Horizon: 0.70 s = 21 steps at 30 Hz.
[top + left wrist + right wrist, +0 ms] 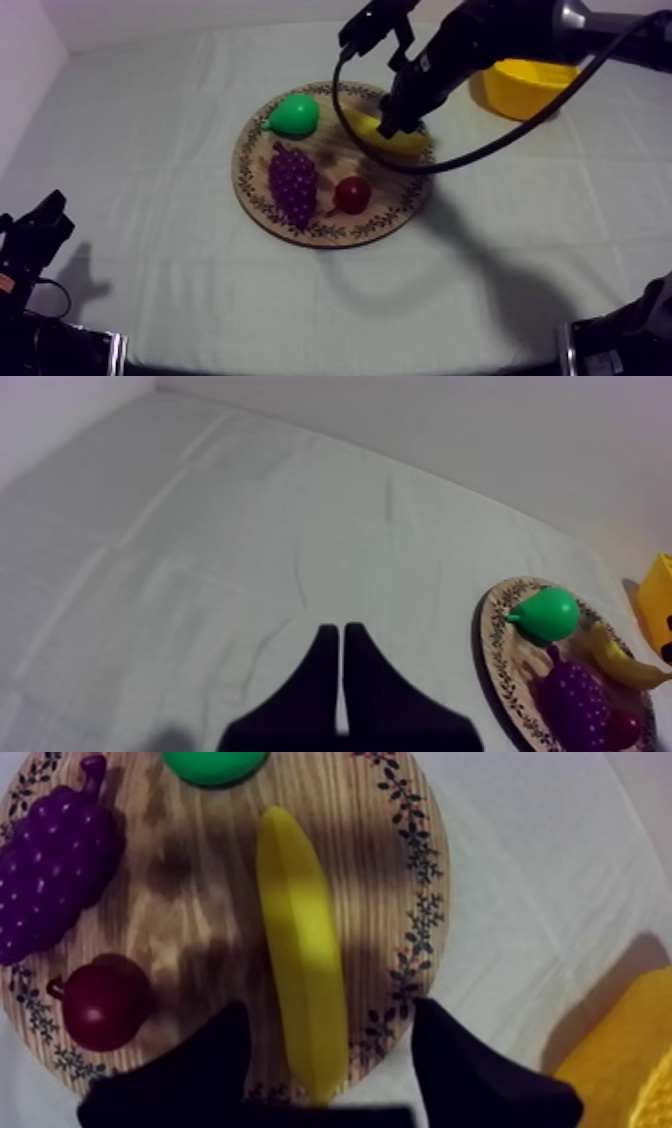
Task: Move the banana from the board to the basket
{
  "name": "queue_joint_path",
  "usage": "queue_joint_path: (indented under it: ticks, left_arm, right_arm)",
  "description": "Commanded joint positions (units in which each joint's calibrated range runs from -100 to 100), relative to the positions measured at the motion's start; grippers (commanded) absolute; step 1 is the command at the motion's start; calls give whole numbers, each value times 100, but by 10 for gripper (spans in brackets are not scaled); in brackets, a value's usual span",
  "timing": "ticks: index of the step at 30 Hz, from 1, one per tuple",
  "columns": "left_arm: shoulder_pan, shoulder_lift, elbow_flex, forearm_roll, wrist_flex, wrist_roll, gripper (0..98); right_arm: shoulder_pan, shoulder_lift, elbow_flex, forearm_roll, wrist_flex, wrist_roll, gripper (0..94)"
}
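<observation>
Cloth (pixel 150 200) of grey-white covers the whole table, and near its middle lies the round wooden board (pixel 372 228) with its patterned rim. The right arm (pixel 500 35) comes in from the upper right of the top view and reaches down over the far side of the board. The yellow basket (pixel 525 85) stands on the cloth beyond the board, off its right edge and partly behind the arm. On the board, the bunch of grapes (pixel 294 183) lies toward the near left. The banana (pixel 300 952) lies along the right side, close to the rim and nearest the basket. The pear (pixel 293 116) sits at the far left, and the small red fruit (pixel 352 194) rests just beside the grapes. The right gripper (pixel 330 1022) is over the banana with its fingers spread wide. One finger stands at each side of the fruit's end, bare wood shows between each finger and the banana, and nothing is grasped. The left gripper (pixel 343 631) sits low over bare cloth, well apart from the board, its fingers pressed together into a narrow wedge with nothing between them.
</observation>
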Motion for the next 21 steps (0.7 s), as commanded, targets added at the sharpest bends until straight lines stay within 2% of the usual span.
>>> queue_joint_path:
  ticks: [1, 10, 21]
  left_arm:
    - [-1, -3, 2, 0, 0, 2, 1]
    - [-1, -3, 2, 0, 0, 3, 1]
    - [-1, -3, 2, 0, 0, 2, 1]
  right_arm:
    - [-14, 44, 59, 21, -10, -41, 455]
    - [-53, 376, 53, 54, -185, -162, 450]
    - [-17, 988, -400, -102, -242, -14, 449]
